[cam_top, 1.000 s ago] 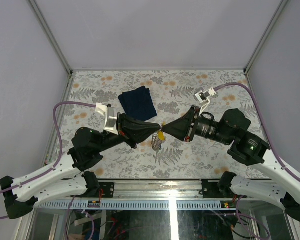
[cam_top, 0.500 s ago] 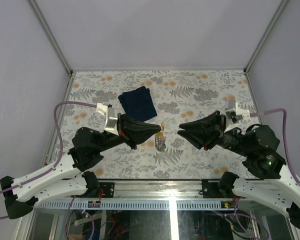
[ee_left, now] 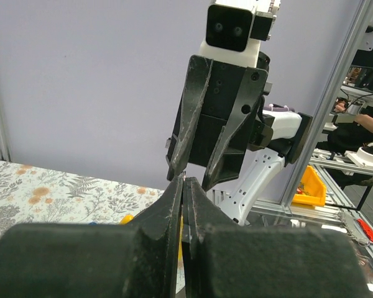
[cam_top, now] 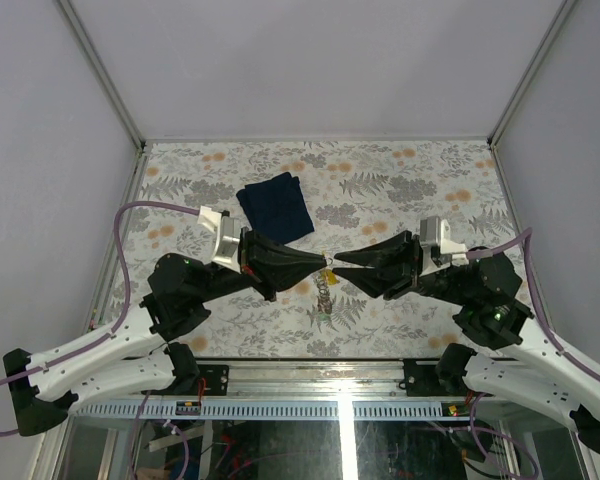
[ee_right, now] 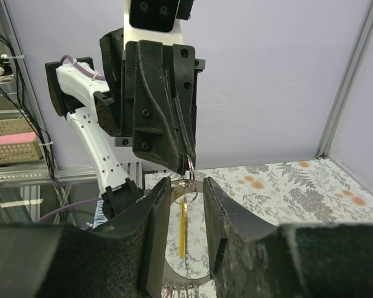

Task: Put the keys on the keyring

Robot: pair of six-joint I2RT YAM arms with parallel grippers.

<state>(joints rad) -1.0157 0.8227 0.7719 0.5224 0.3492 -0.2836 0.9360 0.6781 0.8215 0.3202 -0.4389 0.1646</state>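
"Right wrist view first: how does the right end effector [ee_right: 186, 186] stand?"

"Fingers apart, gripping nothing, one on each side of the keyring [ee_right: 191, 176]. Facing it, the left end effector [ee_right: 188, 164] has its fingers pressed together on the top of that wire, so the ring hangs from the left alone."

"Where is that over the bench [cam_top: 400, 180]?"

"Lifted above its middle, somewhat nearer the near edge than the far one. The folded navy cloth [cam_top: 275, 205] lies well apart, toward the far edge and left of centre."

"What worries you?"

"The two tips are almost nose to nose. If the right closes a little off, I'd expect it to catch the wire instead of a key and twist it out of the left's thin pinch; then the whole bunch drops to the bench."

"And the ring and the keys [cam_top: 323, 292] themselves?"

"The ring is a fine silvery wire, barely readable from above. A yellow key [ee_right: 183, 233] hangs edge-on straight below the pinch; the rest dangle in a tight bunch under the tips, colours too small to sort. Whether every key is threaded, I cannot tell."
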